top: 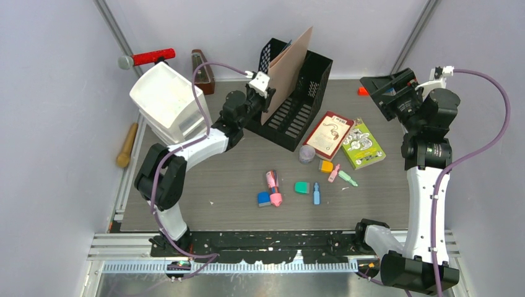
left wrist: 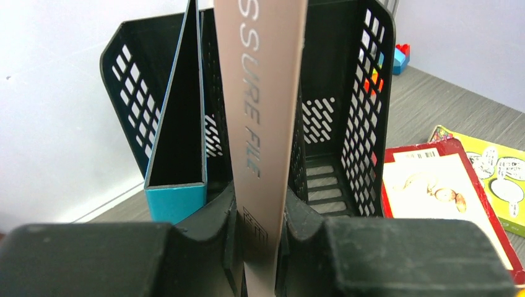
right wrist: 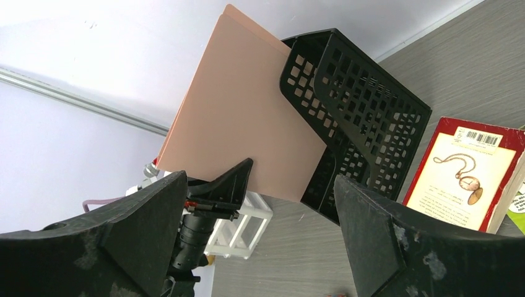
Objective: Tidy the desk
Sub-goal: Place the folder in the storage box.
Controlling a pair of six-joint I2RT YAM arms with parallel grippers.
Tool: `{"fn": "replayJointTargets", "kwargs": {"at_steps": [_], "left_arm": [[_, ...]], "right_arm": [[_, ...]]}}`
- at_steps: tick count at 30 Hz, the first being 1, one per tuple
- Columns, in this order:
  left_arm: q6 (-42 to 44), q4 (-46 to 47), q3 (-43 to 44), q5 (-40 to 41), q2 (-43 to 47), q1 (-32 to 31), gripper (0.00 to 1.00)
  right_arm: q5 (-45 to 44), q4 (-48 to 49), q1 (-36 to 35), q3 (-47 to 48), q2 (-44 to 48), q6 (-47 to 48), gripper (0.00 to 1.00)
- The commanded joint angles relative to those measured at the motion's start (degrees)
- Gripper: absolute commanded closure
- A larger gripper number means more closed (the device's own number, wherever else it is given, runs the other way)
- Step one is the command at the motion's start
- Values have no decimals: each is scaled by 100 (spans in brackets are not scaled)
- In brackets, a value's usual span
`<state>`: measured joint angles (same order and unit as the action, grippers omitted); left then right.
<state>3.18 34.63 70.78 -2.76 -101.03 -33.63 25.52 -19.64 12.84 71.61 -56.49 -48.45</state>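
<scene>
Now, left pincer [left wrist: 260, 229] pinching tan folder [left wrist: 263, 93] edge-on at black rack [left wrist: 365, 105], beside blue binder [left wrist: 176, 173] in rack. Hold folder upright, aim for slot right of binder, lower straight, then release. Meanwhile right pincer [right wrist: 257, 192] spread, hovering right of rack. Grey tabletop [top: 210, 179] beneath rack.

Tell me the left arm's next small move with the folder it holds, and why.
Probably ease the tan folder forward into the black rack, in its left compartment. The left gripper is shut on the folder's edge, holding it upright at the rack's open end, roughly in line with the divider. The left compartment already holds a teal folder.
</scene>
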Motion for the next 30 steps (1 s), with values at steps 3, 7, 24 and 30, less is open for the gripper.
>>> {"fn": "replayJointTargets", "kwargs": {"at_steps": [3, 7, 24, 30], "left_arm": [[-29, 838, -217, -97, 66, 10, 100], [-25, 828, -180, -80, 83, 14, 100], [-16, 223, 492, 124, 145, 15, 100], [-19, 206, 547, 127, 196, 18, 100]], "right_arm": [[-49, 359, 28, -27, 138, -38, 5], [-55, 381, 28, -50, 147, -35, 5], [-60, 399, 42, -85, 172, -46, 5], [-58, 429, 47, -103, 150, -74, 5]]}}
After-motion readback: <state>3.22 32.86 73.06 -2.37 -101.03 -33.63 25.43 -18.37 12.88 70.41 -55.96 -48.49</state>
